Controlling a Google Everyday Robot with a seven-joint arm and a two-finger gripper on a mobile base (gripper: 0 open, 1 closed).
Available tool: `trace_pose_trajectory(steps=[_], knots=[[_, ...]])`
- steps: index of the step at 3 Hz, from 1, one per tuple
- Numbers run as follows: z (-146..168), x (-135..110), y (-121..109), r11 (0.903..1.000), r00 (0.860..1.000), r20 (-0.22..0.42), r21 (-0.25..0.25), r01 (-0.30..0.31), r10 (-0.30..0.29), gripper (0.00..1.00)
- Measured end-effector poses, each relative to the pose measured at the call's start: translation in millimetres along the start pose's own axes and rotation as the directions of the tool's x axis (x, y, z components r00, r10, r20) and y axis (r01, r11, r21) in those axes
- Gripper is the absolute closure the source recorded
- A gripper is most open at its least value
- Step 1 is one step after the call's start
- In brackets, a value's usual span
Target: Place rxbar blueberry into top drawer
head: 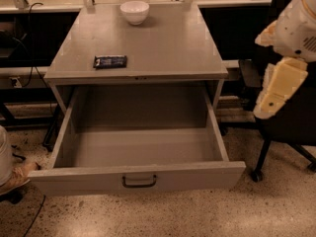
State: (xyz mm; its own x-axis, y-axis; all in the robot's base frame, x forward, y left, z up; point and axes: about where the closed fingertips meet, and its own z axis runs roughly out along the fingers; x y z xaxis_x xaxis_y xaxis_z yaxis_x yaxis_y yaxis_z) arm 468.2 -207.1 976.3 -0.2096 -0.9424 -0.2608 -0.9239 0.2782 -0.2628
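The rxbar blueberry (110,61), a small dark blue-black bar with pale lettering, lies flat on the grey cabinet top (163,48) near its front left. The top drawer (138,179) below it is pulled fully open and nothing lies in it; its dark curved handle (139,181) sits at the centre of the front panel. My gripper (276,90), cream and white, hangs at the right edge of the view. It is beside the cabinet's right side, well away from the bar, and holds nothing that I can see.
A white bowl (135,11) stands at the back of the cabinet top. A black office chair (281,132) on castors stands to the right, behind my arm. Cables and dark shelving are at the left, and the floor is speckled.
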Motion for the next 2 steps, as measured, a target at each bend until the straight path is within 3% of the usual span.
trace_pose_trajectory(steps=[1, 2], knots=[[21.7, -32.9, -41.4, 0.9994, 0.992, 0.125, 0.002, -0.033, 0.033, 0.00], [42.3, -65.1, -76.6, 0.9907, 0.954, 0.271, 0.011, -0.136, 0.128, 0.00]])
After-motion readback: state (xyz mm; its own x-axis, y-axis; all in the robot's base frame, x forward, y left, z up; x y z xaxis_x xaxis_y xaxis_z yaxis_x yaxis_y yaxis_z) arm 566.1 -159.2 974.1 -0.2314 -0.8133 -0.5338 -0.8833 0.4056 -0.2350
